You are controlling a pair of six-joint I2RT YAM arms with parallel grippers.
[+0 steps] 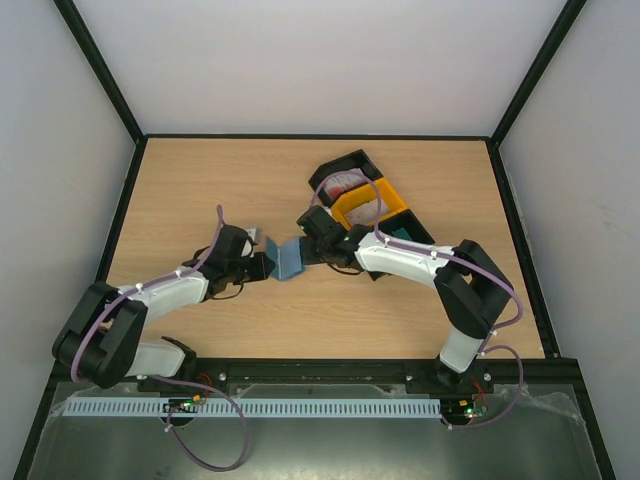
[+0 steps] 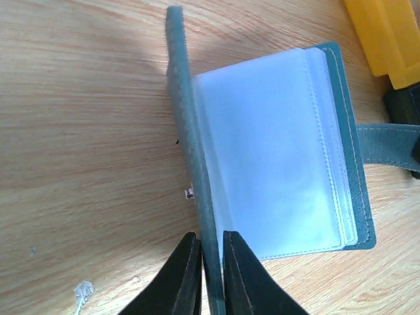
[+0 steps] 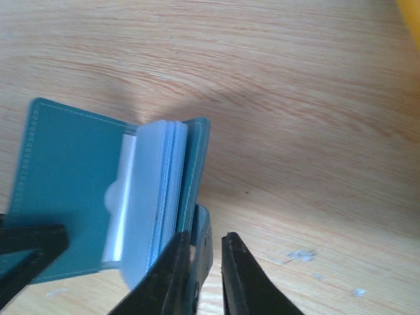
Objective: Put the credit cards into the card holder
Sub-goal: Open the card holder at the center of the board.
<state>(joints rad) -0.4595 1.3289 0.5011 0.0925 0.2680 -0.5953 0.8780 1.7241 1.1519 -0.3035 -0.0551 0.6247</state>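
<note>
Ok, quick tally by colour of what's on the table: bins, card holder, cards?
Black bins: 2
Yellow bin: 1
Teal card holder: 1
Credit cards: in the bins, too small to count
Total counted: 4

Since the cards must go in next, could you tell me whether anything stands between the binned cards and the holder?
Yes: the right arm lies between the cards and the holder, with the right pincer on the strap. The holder's pockets lie open.
</note>
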